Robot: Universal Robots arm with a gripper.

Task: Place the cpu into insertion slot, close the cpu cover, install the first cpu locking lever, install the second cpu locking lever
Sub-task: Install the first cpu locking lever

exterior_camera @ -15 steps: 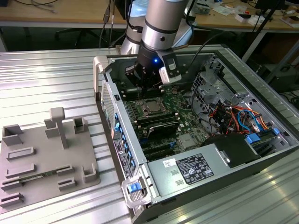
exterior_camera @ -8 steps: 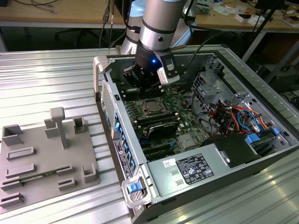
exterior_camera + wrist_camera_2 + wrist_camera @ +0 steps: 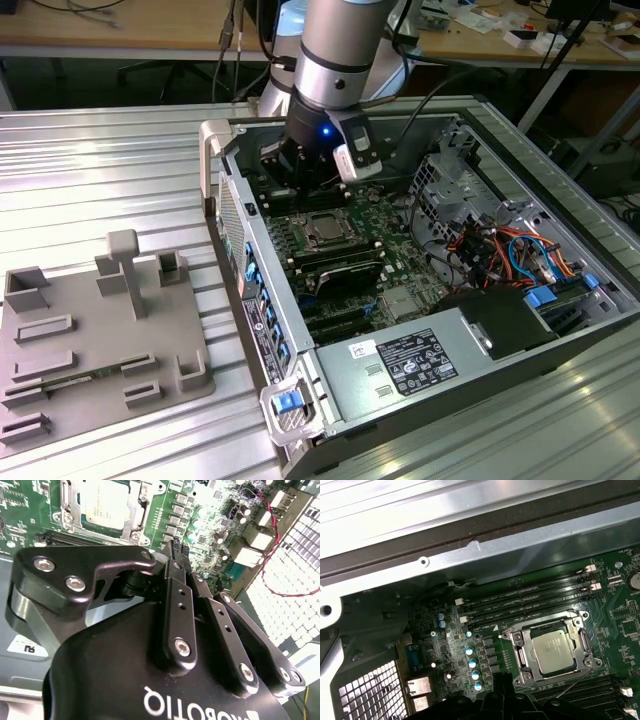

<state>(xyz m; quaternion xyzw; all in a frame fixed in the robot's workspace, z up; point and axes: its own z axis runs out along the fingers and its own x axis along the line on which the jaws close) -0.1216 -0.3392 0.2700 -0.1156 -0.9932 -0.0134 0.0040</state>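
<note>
The cpu (image 3: 554,651) lies silvery and flat in the insertion slot (image 3: 517,655) on the green board. The cpu cover (image 3: 581,639), a thin metal frame, lies down around the chip. A thin wire locking lever (image 3: 574,683) angles away from one socket corner. In the second wrist view the cpu (image 3: 106,502) and cpu cover (image 3: 136,516) sit just beyond my black fingers (image 3: 177,595), which meet at the tips of my gripper (image 3: 175,546), holding nothing. In the exterior view my gripper (image 3: 303,190) hangs inside the case just behind the cpu (image 3: 322,229).
The open computer case (image 3: 235,215) lies on a ribbed metal table. Memory slots (image 3: 530,597) run beside the socket. A rear metal grille (image 3: 367,692), a power supply (image 3: 410,362) and coloured cables (image 3: 510,250) stand around the board. A grey fixture tray (image 3: 90,340) lies at the exterior view's left.
</note>
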